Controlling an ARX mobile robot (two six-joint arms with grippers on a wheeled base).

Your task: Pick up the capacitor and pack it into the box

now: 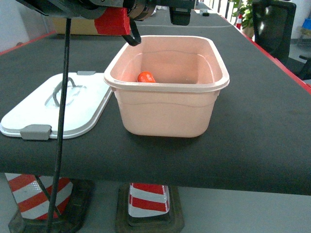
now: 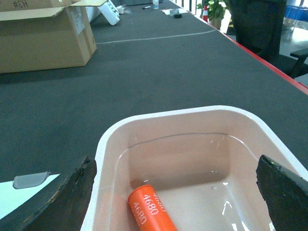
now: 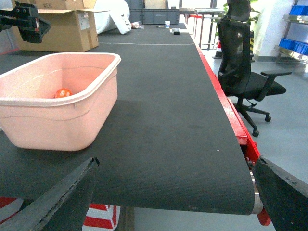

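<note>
Already the capacitor (image 2: 151, 210) lies on the floor of the box (image 1: 167, 114), near its left wall, its side printed 4680. Over the box's rear left corner hangs the left gripper (image 2: 178, 192), jaws spread wide and holding nothing. Well off to the right, low near the table's (image 3: 163, 125) front edge, the right gripper (image 3: 175, 197) is also wide apart and empty. Left of the box the lid (image 1: 56, 107) lies flat, by the front edge.

Capacitor (image 1: 146, 77) in box (image 1: 167, 109), lid (image 1: 58, 106) left
</note>
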